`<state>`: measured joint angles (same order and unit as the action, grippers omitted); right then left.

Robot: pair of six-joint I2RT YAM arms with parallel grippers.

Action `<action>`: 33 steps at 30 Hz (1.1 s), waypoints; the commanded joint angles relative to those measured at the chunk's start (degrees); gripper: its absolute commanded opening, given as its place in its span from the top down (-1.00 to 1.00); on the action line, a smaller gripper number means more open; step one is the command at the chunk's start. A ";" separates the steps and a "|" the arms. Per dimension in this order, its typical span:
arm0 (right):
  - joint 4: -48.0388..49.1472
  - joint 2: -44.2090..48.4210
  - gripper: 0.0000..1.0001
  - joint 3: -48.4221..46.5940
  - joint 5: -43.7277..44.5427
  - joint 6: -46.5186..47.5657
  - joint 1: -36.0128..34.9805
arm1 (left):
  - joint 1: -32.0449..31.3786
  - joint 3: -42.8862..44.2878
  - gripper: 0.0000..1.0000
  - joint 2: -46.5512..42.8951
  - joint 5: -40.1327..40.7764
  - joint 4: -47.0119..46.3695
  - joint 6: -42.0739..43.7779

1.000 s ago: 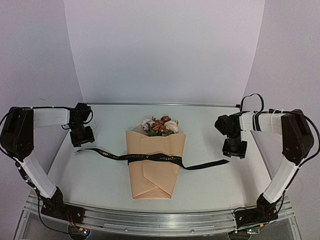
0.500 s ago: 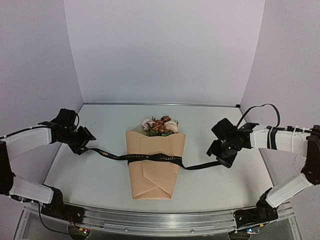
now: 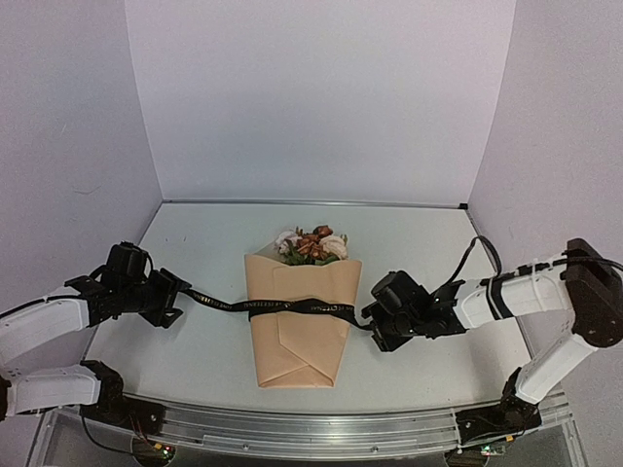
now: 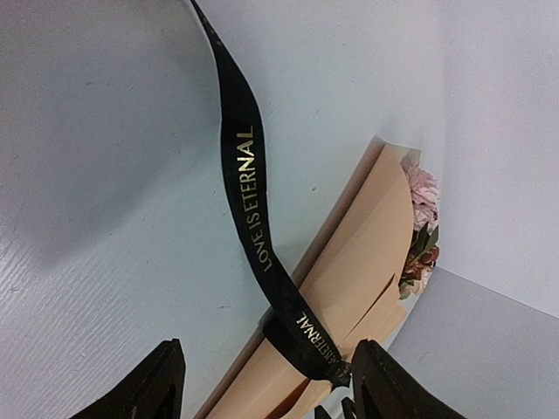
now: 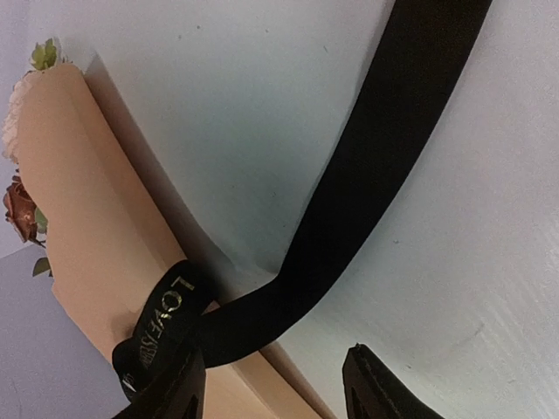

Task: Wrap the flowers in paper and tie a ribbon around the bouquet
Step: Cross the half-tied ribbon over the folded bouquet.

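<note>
The bouquet (image 3: 300, 336) lies in the middle of the table, tan paper (image 4: 358, 262) folded round the flowers (image 3: 313, 243), blooms pointing away. The black ribbon (image 3: 302, 306) crosses its middle, and a tail trails out on each side. My left gripper (image 3: 178, 300) is low over the left tail's outer end, open. In the left wrist view the ribbon (image 4: 247, 175) runs from the top down to the paper. My right gripper (image 3: 374, 327) is open beside the bouquet's right edge. The right tail (image 5: 367, 175) passes between its fingers, close to the left finger (image 5: 166, 393).
White walls enclose the table on the back and both sides. The right arm (image 3: 496, 297) stretches low across the right part of the table and hides the ribbon's right tail from above. A metal rail (image 3: 311, 428) runs along the near edge.
Both arms have swung down and inward from the table's sides. The left gripper now sits at the left ribbon tail. The right one has moved left along the right tail to the bouquet.
</note>
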<state>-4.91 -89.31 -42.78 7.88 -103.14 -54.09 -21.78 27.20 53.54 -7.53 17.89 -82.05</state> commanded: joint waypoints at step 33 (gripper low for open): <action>15.75 -2.56 1.00 5.17 6.25 -2.06 0.50 | -13.83 -1.56 -0.33 18.97 1.84 -26.93 -18.14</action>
<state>16.80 -95.16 -34.37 12.38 -110.72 -53.67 -33.60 23.12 68.22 -7.82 -2.90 -97.03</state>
